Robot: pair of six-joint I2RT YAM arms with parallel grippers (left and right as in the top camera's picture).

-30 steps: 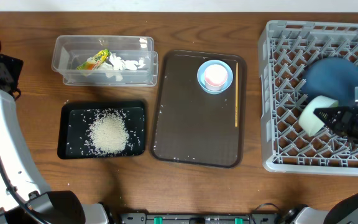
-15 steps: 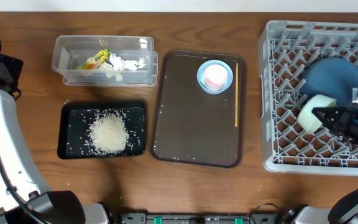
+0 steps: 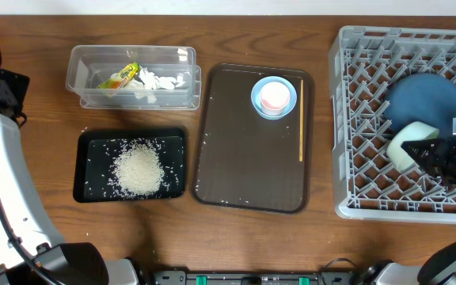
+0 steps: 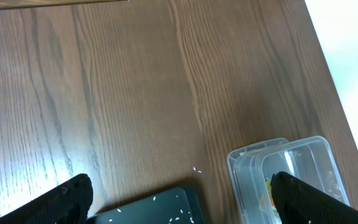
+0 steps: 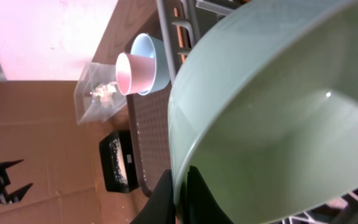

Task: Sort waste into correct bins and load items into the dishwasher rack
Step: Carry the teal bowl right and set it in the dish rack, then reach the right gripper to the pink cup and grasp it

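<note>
We found no word, number or brand that we could read in any view. The yellow-green wrapper [image 3: 119, 77] lying in the clear container [image 3: 165, 54] carried some coloured print, but from overhead it was too small and blurred for us to make out a single letter.

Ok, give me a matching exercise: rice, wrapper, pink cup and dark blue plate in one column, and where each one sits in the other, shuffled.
Things:
1. rice
2. wrapper
3. pink cup
4. dark blue plate

Places:
A. in the dishwasher rack
B. inside the blue bowl on the brown tray
C. in the black tray
D. in the clear container

Pairs: 1-C, 2-D, 3-B, 4-A
</note>
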